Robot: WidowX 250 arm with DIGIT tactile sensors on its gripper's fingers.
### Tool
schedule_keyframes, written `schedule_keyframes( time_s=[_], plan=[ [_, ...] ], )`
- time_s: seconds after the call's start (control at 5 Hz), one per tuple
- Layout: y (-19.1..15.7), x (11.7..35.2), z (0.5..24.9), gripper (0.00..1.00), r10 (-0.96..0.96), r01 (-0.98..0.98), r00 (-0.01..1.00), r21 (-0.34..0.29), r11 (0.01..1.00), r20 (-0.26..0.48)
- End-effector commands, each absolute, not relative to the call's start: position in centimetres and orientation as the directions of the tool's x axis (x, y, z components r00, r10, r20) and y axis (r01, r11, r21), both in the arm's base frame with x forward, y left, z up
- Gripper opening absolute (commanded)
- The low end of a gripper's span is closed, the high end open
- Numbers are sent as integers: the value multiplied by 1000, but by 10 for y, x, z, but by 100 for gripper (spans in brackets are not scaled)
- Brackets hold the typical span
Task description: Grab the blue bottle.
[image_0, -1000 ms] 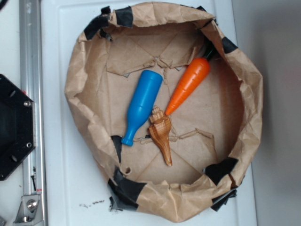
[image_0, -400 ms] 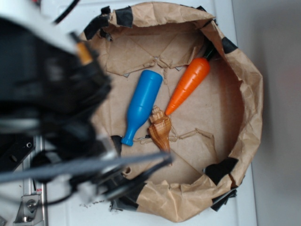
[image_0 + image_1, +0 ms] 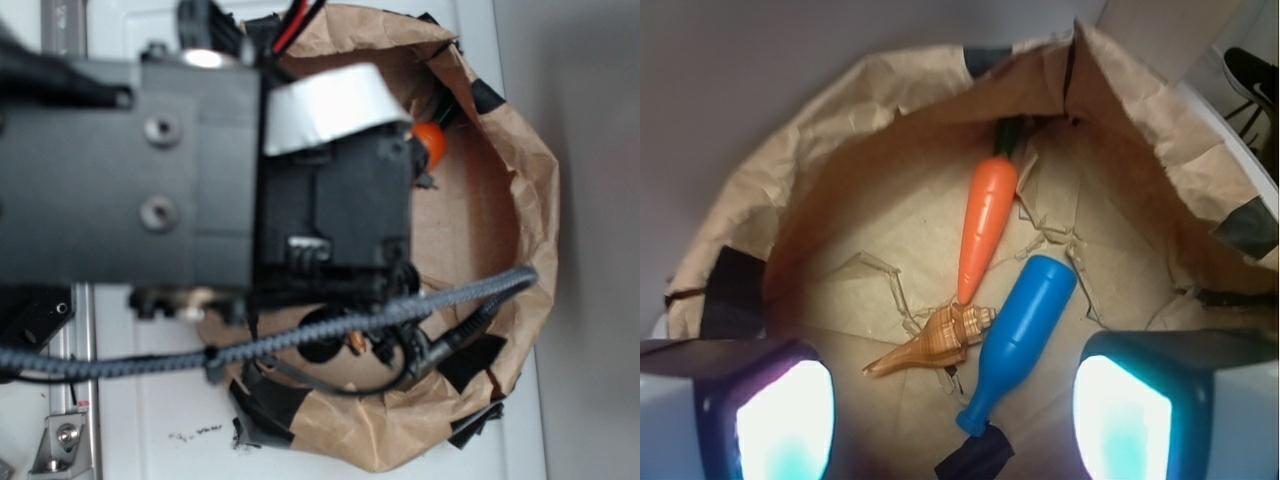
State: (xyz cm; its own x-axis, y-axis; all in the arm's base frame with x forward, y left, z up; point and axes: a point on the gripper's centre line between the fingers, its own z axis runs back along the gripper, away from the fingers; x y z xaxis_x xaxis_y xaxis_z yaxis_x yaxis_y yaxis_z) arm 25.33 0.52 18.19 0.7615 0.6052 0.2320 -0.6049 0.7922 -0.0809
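In the wrist view the blue bottle point(image 3: 1020, 335) lies on its side on the brown paper floor of the paper bowl point(image 3: 840, 150), neck toward me, between my two fingers. My gripper point(image 3: 953, 425) is open and empty, well above the bottle. Its pads point(image 3: 785, 420) glow white at the lower corners. In the exterior view my arm point(image 3: 200, 180) covers the bottle completely.
An orange toy carrot point(image 3: 985, 225) lies just beyond the bottle; its thick end also shows in the exterior view point(image 3: 432, 142). A brown spiral seashell point(image 3: 935, 342) lies left of the bottle's neck. The crumpled paper wall point(image 3: 520, 200) with black tape patches rings everything.
My arm has swung in from the left and now hangs over the bowl, hiding the bottle and shell in the exterior view. The objects have not moved.
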Motion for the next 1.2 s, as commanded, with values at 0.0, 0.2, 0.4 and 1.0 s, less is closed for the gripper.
schedule_keyframes(
  time_s=[0.0, 0.2, 0.4, 1.0],
  plan=[
    [17, 258, 200, 100, 621, -616, 734, -117, 779, 275],
    [44, 250, 159, 100, 620, -596, 744, -171, 784, 251],
    [80, 251, 114, 100, 675, -689, 711, 5, 725, 197],
    [60, 228, 38, 100, 699, -700, 710, -28, 714, 87]
  ],
)
